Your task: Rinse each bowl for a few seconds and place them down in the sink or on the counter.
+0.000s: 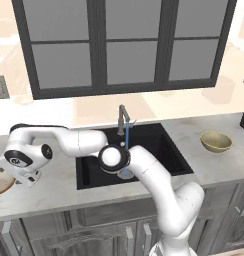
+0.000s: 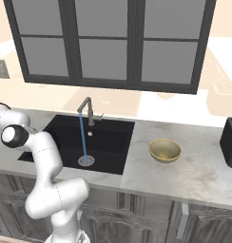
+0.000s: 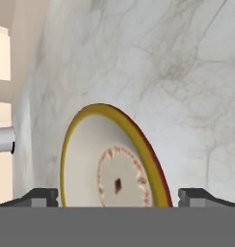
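Note:
The shallow bowl [image 3: 114, 164], tan-orange at the rim and cream inside, lies on the counter [image 3: 163, 58] at the far left, just in front of my gripper [image 3: 118, 197]. The gripper is open, with one fingertip on each side of the bowl and nothing held. From the left base view, the arm reaches left over the counter [image 1: 219, 165] and the gripper [image 1: 24, 177] hangs beside that bowl [image 1: 0, 183] at the picture's edge. The deeper olive-yellow bowl [image 1: 216, 141] [image 2: 164, 150] stands upright on the counter right of the black sink [image 1: 159, 145] [image 2: 108, 137].
Water runs in a thin blue stream [image 2: 82, 137] from the grey faucet [image 1: 123, 119] [image 2: 87, 108] onto the drain [image 2: 85, 160]. A black appliance [image 2: 230, 142] stands at the counter's far right. A dark-framed window [image 1: 129, 45] rises behind the sink.

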Motion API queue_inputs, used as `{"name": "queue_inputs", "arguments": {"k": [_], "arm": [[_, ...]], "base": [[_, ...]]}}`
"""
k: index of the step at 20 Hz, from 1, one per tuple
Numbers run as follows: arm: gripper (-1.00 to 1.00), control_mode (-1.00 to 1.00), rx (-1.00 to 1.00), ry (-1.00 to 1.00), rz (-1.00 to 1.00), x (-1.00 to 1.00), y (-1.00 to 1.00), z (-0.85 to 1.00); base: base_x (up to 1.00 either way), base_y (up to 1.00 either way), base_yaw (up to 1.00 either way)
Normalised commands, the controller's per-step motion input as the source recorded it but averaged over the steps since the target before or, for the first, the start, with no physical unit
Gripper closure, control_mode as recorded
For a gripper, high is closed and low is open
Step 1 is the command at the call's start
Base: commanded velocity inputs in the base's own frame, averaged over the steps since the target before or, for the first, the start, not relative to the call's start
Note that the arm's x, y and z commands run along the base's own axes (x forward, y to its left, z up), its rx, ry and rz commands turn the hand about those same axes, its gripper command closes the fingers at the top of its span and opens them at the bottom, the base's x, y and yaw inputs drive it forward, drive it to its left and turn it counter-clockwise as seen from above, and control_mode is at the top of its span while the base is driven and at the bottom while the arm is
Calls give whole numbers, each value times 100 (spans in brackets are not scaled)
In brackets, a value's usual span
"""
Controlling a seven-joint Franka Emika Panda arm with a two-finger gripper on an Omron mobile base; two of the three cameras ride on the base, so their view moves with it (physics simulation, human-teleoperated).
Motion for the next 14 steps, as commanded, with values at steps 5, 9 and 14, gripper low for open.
{"name": "queue_inputs", "arguments": {"k": [5,9,14], "arm": [[-100,-100,0,0,0,16,11,-8],[-100,-100,0,0,0,14,15,-15],[-100,-100,0,0,0,10,26,-18]], "base": [[0,0,0],[0,0,0],[0,0,0]]}}
